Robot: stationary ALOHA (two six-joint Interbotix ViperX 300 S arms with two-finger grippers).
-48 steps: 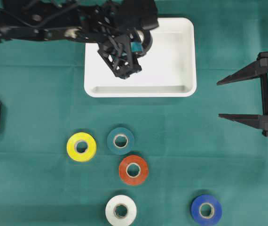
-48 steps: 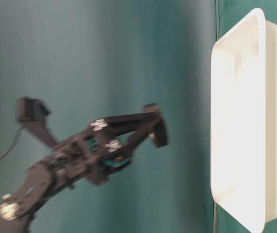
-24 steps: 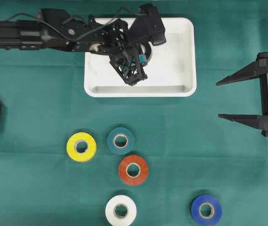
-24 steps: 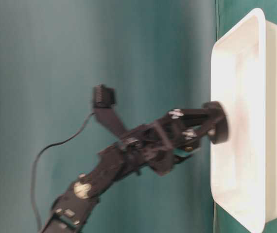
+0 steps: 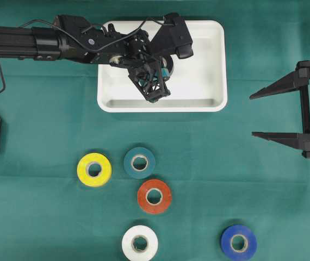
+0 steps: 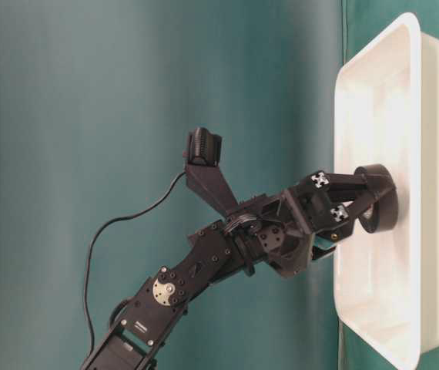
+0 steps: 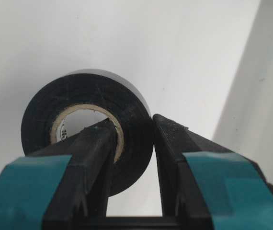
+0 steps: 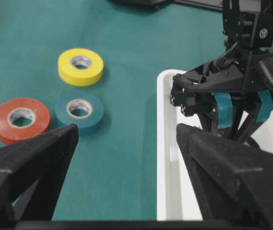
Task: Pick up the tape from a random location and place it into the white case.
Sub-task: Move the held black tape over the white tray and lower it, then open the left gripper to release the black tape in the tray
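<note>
A black tape roll [image 7: 79, 115] is pinched through its wall by my left gripper [image 7: 131, 125], one finger inside the cardboard core and one outside. It hangs roughly flat inside the white case [image 5: 212, 65], low over the floor, near the case's middle. From table level the tape [image 6: 379, 208] sits below the case rim [image 6: 404, 38]. Overhead, the left gripper [image 5: 163, 68] covers the roll. My right gripper [image 5: 253, 115] stands open with nothing in it, far right of the case.
Several loose tape rolls lie flat on the green cloth in front of the case: yellow [image 5: 94, 169], teal [image 5: 139, 162], orange-red [image 5: 154, 196], white [image 5: 140, 243], blue [image 5: 239, 242]. The left arm [image 5: 46, 41] stretches along the far edge.
The left arm has carried the black tape from above the case down into it, close to the floor. The right arm has stayed still.
</note>
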